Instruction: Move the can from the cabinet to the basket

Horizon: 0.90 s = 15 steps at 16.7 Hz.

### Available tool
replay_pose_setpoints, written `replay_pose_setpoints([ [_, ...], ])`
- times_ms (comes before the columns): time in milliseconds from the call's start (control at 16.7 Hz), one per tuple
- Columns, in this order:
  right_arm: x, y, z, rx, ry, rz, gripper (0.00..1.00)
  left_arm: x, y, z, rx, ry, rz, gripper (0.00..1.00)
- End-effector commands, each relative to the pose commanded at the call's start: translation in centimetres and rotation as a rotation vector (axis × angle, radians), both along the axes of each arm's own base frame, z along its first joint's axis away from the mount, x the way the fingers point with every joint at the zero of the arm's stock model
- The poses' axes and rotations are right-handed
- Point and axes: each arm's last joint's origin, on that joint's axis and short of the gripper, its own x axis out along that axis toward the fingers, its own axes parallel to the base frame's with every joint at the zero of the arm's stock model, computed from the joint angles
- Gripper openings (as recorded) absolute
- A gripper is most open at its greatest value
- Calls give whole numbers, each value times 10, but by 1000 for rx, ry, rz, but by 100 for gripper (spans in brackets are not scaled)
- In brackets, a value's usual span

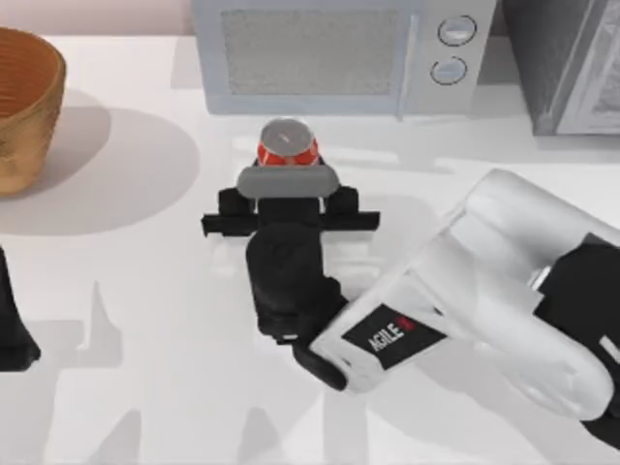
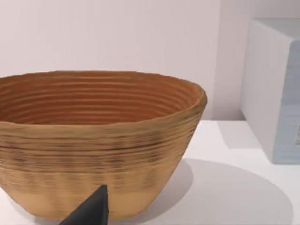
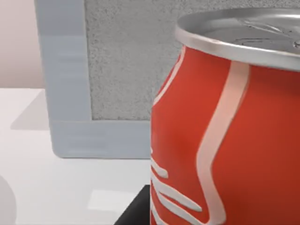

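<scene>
Basket (image 1: 24, 107) sits at the table's (image 1: 145, 387) ten o'clock, round, woven and wide-mouthed; the left wrist view looks into its ribbed bowl, which appears to hold nothing. Left claw (image 2: 91, 208) is parked near it, at the table's eight o'clock edge, one dark fingertip showing; whether it is open or closed I cannot tell.

Toward the middle, at twelve o'clock, a microwave (image 1: 339, 53) stands against the back wall. Just in front of it the can (image 1: 287, 143) is held upright in the right claw, off the table, silver top up, well apart from the basket. Right claw (image 1: 287, 199) reaches in from five o'clock, its wrist camera pressed close to the can's red side; its fingers are closed on the can.

Cabinet (image 1: 567, 63) fills the one o'clock corner.

My judgement: the can is light, stiff and smooth, so it may slip or dent; hold it across mid-body, firmly but not hard.
</scene>
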Motion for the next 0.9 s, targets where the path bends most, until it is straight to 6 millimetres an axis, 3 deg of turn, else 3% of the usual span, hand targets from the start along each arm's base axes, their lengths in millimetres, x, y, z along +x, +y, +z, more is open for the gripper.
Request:
replay_pose_setpoints([
  [300, 2, -2, -4, -8, 8, -3, 0, 0, 0, 0, 0, 0, 0, 100],
  [660, 22, 0, -10, -1, 0, 0, 0, 0, 0, 0, 0, 0, 0, 100],
  [900, 23, 0, -10, 0, 0, 0, 0, 0, 0, 0, 0, 0, 0, 100],
])
